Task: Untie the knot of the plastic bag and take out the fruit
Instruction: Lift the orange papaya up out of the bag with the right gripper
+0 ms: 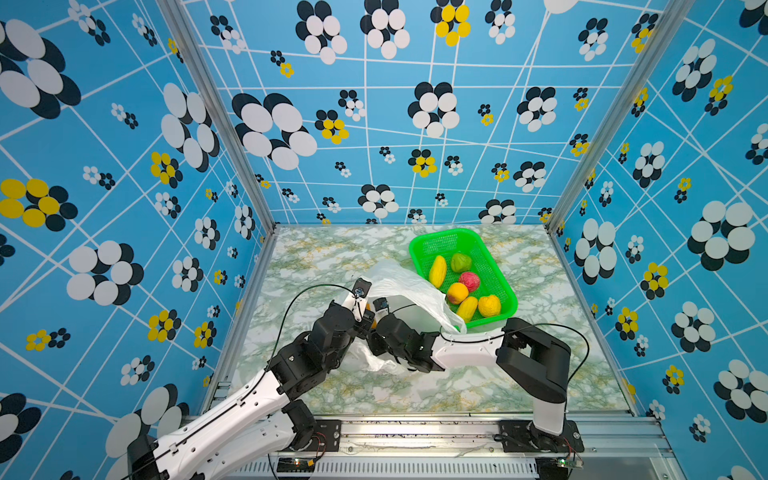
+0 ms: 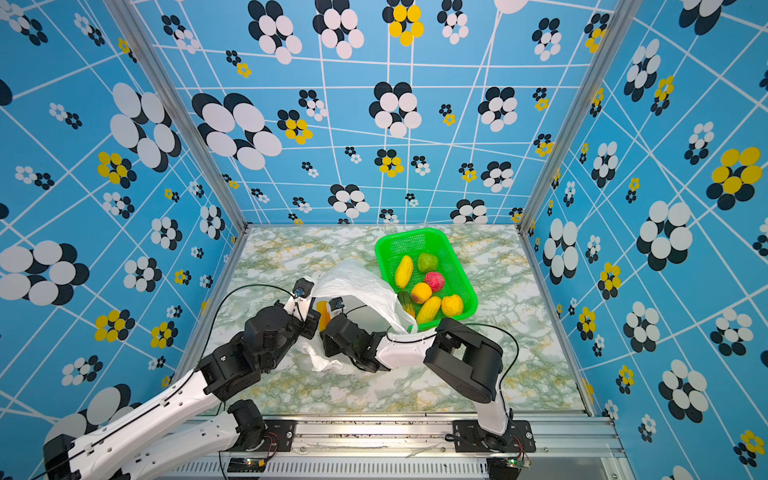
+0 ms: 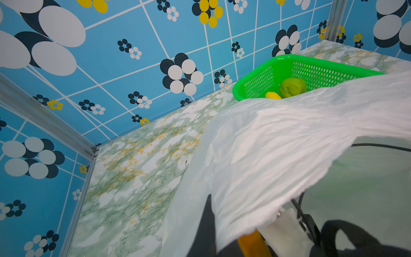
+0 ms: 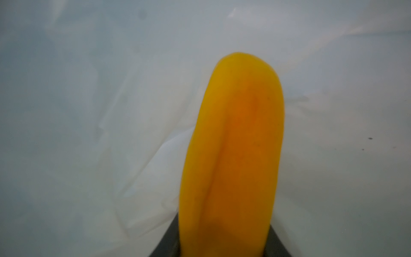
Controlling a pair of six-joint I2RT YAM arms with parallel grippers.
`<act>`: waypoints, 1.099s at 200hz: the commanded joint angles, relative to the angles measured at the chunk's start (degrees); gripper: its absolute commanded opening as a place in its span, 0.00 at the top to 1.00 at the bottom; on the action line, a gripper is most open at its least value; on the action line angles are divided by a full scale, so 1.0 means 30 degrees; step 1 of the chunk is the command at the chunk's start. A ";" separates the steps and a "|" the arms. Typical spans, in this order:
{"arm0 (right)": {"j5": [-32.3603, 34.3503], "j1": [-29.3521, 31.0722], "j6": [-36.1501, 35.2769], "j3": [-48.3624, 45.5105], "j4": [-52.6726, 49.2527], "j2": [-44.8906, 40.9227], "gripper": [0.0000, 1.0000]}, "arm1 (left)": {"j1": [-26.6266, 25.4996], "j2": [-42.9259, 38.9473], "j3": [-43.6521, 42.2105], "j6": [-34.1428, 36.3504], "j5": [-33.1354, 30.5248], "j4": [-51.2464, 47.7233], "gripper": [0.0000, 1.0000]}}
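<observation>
The white bag (image 1: 399,282) is in the middle of the tabletop (image 1: 316,257); its mouth is open and its far side is lifted up, while a crumpled part lies on the near side under the two wrists. Its right edge reaches the near left corner of the green basket (image 1: 446,232), which stands at the far right.

The left gripper (image 1: 362,296) is clenched on the left rim of the bag and holds it up; in the left wrist view the plastic is draped over one dark finger (image 3: 206,213). The right gripper (image 4: 223,241) comes from the right into the open bag; in the right wrist view its two dark jaws grasp the lower end of a long orange fruit (image 4: 235,144), with white plastic all around it.

In the basket lie a yellow long fruit (image 1: 437,271), a green fruit (image 1: 461,262), a red fruit (image 1: 470,281), a yellow-orange round fruit (image 1: 457,293), a second yellow long fruit (image 1: 467,308) and a yellow bumpy fruit (image 1: 489,305); in a top view a dark green long fruit (image 2: 405,302) shows at the near left corner, partly behind the bag.
</observation>
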 commanded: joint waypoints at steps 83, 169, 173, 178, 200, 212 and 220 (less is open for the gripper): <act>0.5218 -0.0389 0.1932 -0.3934 0.2879 -0.3205 0.71 | -0.0192 -0.0096 0.0327 -0.0048 -0.0405 0.0048 1.00; 0.1589 -0.0396 -0.2043 -0.8127 1.1157 -0.5706 0.62 | -0.0178 0.0051 0.0330 -0.0026 -0.0466 0.0104 1.00; 0.1303 -0.0408 -0.2151 -0.8147 1.1372 -0.5667 0.62 | -0.0177 0.0040 0.0339 -0.0026 -0.0473 0.0104 1.00; 0.0970 -0.0389 -0.2275 -0.8215 1.1690 -0.5618 0.62 | -0.0180 0.0040 0.0328 -0.0019 -0.0466 0.0104 1.00; 0.0046 -0.0390 -0.2687 -0.9021 1.3738 -0.5672 0.57 | -0.0177 0.0018 0.0325 -0.0026 -0.0496 0.0104 1.00; -0.0026 -0.0389 -0.2943 -0.9437 1.4624 -0.5794 0.53 | -0.0178 0.0045 0.0327 -0.0019 -0.0481 0.0127 1.00; 0.0011 -0.0389 -0.3117 -0.9561 1.4822 -0.5894 0.53 | -0.0186 0.0043 0.0349 -0.0018 -0.0499 0.0133 1.00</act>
